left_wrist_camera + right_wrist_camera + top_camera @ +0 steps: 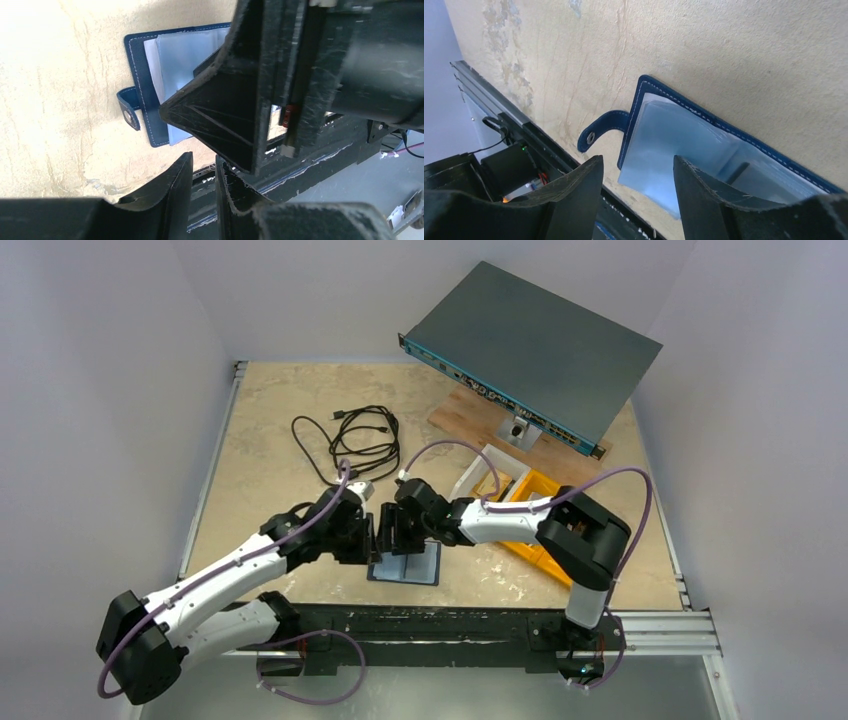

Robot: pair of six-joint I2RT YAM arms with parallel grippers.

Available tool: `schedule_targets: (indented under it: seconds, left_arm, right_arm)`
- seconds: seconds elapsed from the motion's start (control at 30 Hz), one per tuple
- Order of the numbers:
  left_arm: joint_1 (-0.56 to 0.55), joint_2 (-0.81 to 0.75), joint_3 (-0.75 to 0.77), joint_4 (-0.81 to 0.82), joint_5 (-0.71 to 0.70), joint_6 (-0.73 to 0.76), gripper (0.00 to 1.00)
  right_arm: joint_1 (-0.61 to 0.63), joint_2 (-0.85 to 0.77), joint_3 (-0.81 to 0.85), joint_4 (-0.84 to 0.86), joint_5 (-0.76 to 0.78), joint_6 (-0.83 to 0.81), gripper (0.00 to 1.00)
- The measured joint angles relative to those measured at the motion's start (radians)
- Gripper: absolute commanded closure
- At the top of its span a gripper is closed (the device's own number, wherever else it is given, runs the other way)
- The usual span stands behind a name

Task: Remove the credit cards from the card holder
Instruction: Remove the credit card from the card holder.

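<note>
The card holder [405, 568] lies open on the table [270, 490] close to the near edge, pale blue sleeves facing up and its snap tab [599, 132] sticking out flat. The 2 grippers hang side by side over its far edge. The left gripper [204, 160] has its fingers narrowly apart and empty. The right gripper [639, 165] is spread wide, holding nothing. A black cable [355, 440] lies farther back, and yellow bins [535, 505] sit to the right.
</note>
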Motion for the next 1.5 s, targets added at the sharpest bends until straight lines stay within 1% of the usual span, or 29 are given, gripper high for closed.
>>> schedule_targets:
  seconds: [0.13,0.23,0.4,0.53,0.7,0.8,0.93,1.13,1.3,1.33,1.47,1.5]
  left_arm:
    - [0.000,0.036,0.000,0.021,0.028,-0.003,0.78]
    - [0.000,0.062,0.000,0.050,0.047,-0.008,0.76]
    - [-0.027,0.141,0.025,0.093,0.047,-0.008,0.68]
    - [-0.094,0.233,0.083,0.115,0.022,-0.008,0.55]
    - [-0.181,0.388,0.180,0.132,-0.053,-0.001,0.52]
    - [-0.223,0.464,0.225,0.130,-0.104,0.002,0.52]
    - [-0.269,0.544,0.274,0.120,-0.171,0.015,0.52]
    - [-0.304,0.609,0.286,0.104,-0.240,0.028,0.52]
    - [-0.335,0.653,0.289,0.108,-0.269,0.029,0.52]
    - [-0.339,0.655,0.292,0.110,-0.272,0.029,0.53]
    - [-0.350,0.674,0.308,0.118,-0.285,0.026,0.68]
    - [-0.350,0.680,0.313,0.120,-0.289,0.024,0.73]
  right_arm:
    - [-0.002,-0.051,0.000,-0.050,0.028,0.000,0.41]
    - [-0.009,-0.125,0.000,-0.100,0.066,0.000,0.39]
    - [-0.039,-0.272,-0.016,-0.172,0.142,0.001,0.37]
    - [-0.085,-0.374,-0.098,-0.209,0.191,0.010,0.36]
    - [-0.133,-0.459,-0.224,-0.287,0.248,0.033,0.34]
    - [-0.139,-0.505,-0.277,-0.330,0.272,0.048,0.34]
    - [-0.144,-0.552,-0.302,-0.358,0.294,0.063,0.34]
    - [-0.145,-0.561,-0.314,-0.359,0.294,0.070,0.34]
    - [-0.145,-0.555,-0.316,-0.359,0.294,0.070,0.34]
    - [-0.145,-0.550,-0.316,-0.359,0.294,0.070,0.34]
    - [-0.145,-0.532,-0.316,-0.359,0.294,0.067,0.34]
    - [-0.145,-0.528,-0.316,-0.359,0.294,0.067,0.34]
